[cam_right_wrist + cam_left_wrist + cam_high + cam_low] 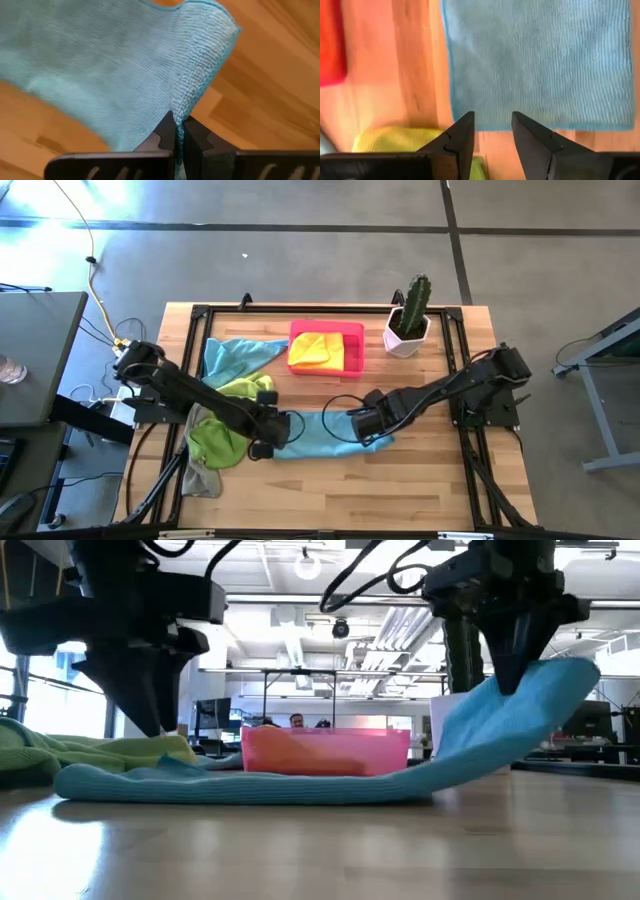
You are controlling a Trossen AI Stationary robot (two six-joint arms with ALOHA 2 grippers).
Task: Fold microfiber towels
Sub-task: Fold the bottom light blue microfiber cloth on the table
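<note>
Two arms work over a wooden table (pixel 420 480) standing on a grey floor, with an office visible behind. A blue towel (pixel 325 435) lies flat mid-table. The right end effector (pixel 176 131), fingers pressed together, pinches its raised right edge. The left end effector (pixel 492 131), fingers spread, hovers at its left edge.

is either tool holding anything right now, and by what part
The right tool pinches the light blue towel at its lifted edge. The left tool holds nothing.
</note>
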